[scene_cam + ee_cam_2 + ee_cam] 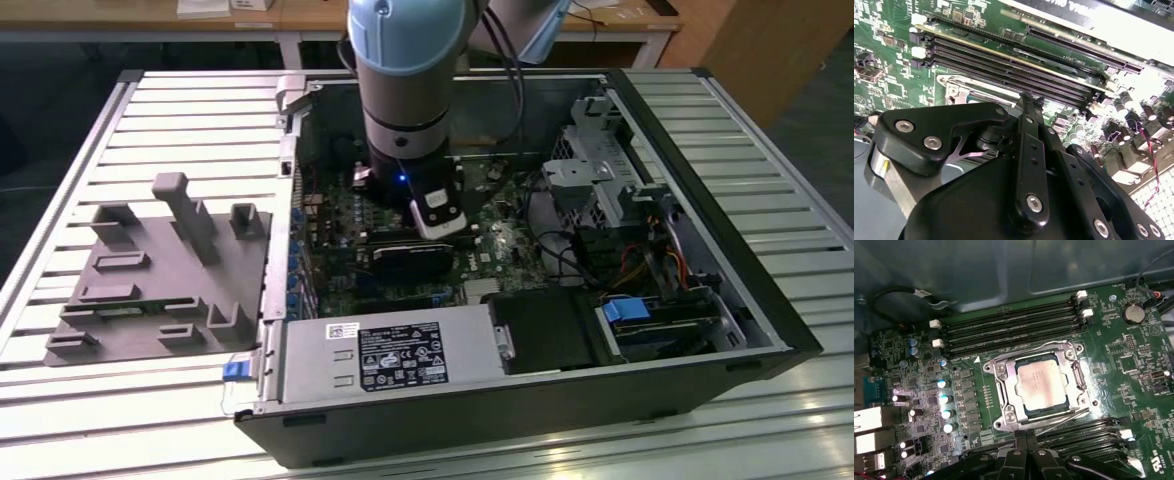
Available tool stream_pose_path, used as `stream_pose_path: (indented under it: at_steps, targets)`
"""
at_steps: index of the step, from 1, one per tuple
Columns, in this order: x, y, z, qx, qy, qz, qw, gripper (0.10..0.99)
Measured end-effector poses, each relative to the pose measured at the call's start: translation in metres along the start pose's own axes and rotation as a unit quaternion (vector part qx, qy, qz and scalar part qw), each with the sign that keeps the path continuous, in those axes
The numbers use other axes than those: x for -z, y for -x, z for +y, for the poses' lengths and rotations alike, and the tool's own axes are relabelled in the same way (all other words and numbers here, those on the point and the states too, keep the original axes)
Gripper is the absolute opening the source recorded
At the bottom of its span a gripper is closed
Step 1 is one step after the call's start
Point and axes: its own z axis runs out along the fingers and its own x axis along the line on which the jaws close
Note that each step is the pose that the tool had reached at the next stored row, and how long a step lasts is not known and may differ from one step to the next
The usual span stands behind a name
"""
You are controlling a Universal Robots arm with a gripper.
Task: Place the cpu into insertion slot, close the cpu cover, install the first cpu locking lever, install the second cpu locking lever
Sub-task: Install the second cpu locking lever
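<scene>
The arm reaches down into the open computer case that lies on a slatted table, its gripper low over the green motherboard; in the first wrist view the cpu sits flat in the insertion slot, silver top up; the cpu cover lies closed around it, its frame edging the chip on all sides; thin wire levers run along the socket's edges, though whether they are latched I cannot tell; the gripper's black fingers meet tip to tip just beside the socket's near edge, pinched together on nothing I can see; long dark memory slots flank the socket; a grey fixture block rests on the table at the exterior view's left, well apart.
</scene>
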Motion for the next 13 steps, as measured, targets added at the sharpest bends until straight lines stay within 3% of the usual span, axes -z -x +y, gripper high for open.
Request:
stream_pose_path:
  at_steps: [8, 13]
  targets:
    - [-0.0031, -0.0004, -0.0075, 0.005, 0.0213, 0.0021, 0.9998, 0.106]
    - [-0.0037, -0.0017, -0.0083, 0.007, 0.0249, 0.0022, 0.9997, 0.106]
